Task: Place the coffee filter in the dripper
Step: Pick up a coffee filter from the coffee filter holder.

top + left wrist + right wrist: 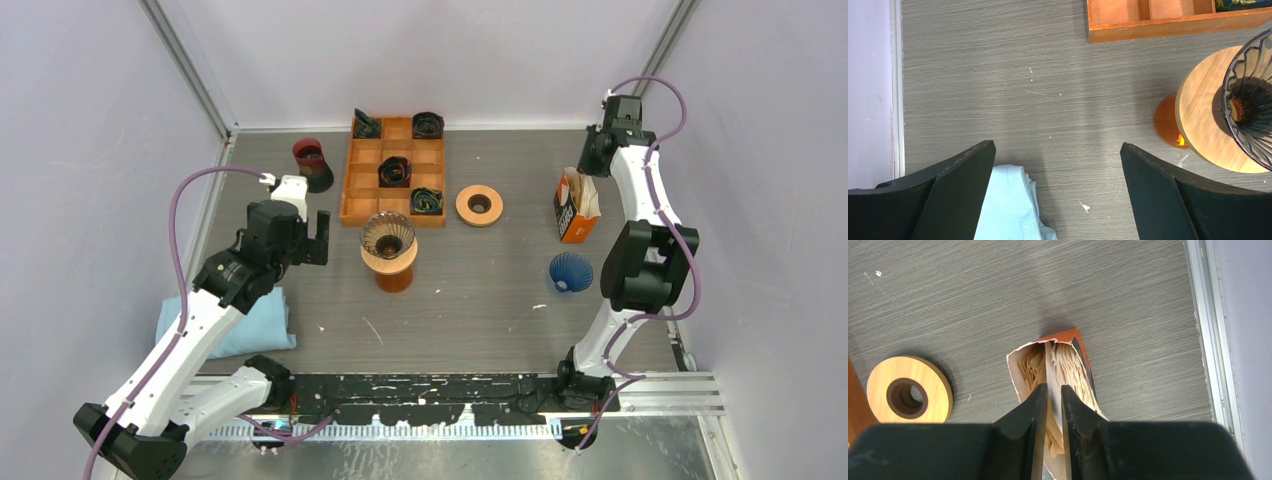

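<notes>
An orange box (577,208) of tan paper coffee filters (1074,371) stands open at the right of the table. My right gripper (1052,386) is over its mouth, jaws nearly together on a pale coffee filter sheet that rises from the box. It also shows in the top view (594,163). A ribbed glass dripper (388,236) sits on a wooden collar over an amber stand at the table's middle, empty. My left gripper (1058,145) is open and empty, just left of that dripper (1250,100); it also shows in the top view (318,238).
A blue ribbed cone (571,271) lies near the right arm. A wooden ring (479,205) lies between box and tray. A wooden compartment tray (347,190) holds dark items at the back. A dark red cup (312,160) stands left of it. A light blue cloth (235,320) lies front left.
</notes>
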Tool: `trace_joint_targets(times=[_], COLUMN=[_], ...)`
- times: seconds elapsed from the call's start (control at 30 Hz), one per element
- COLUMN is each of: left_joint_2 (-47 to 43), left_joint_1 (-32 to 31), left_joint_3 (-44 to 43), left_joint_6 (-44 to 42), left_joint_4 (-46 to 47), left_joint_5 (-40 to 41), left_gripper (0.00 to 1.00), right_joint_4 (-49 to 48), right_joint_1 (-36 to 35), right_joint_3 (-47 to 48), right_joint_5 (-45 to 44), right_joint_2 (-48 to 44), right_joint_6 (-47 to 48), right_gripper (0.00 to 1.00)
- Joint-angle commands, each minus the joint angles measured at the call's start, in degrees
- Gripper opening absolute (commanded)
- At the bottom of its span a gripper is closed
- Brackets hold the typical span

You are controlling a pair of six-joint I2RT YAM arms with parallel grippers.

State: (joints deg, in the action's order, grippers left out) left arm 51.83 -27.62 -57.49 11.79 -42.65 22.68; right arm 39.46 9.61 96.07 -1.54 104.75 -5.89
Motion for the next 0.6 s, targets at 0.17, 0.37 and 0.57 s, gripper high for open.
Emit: trace_joint_targets(times=[0.17,0.37,0.57], left_joint_2=[-0.97,-1.14,-1.32], left_joint_1=[0.31,0.37,0.34], left_joint_3=[-0.25,-0.25,-0.25], left_joint_6=[0.59,0.58,0.6], left_joint_4=[3.01,2.95,2.99], left_joint_5=[-0.18,-0.32,-0.7], left_gripper=[0.99,0.99,0.99], right_joint_4=[-1.93,-1.86,-1.09], right_joint_1=[0.32,0.26,0.24], right_joint_3=[0.26,0.39,0.35], right_joint_5=[-0.13,-0.8,-1.82], right_joint_2=[0.62,-2.02,-5.14], right_joint_6=[1.11,1.35,1.08], right_gripper=[0.05,0.01,0.01])
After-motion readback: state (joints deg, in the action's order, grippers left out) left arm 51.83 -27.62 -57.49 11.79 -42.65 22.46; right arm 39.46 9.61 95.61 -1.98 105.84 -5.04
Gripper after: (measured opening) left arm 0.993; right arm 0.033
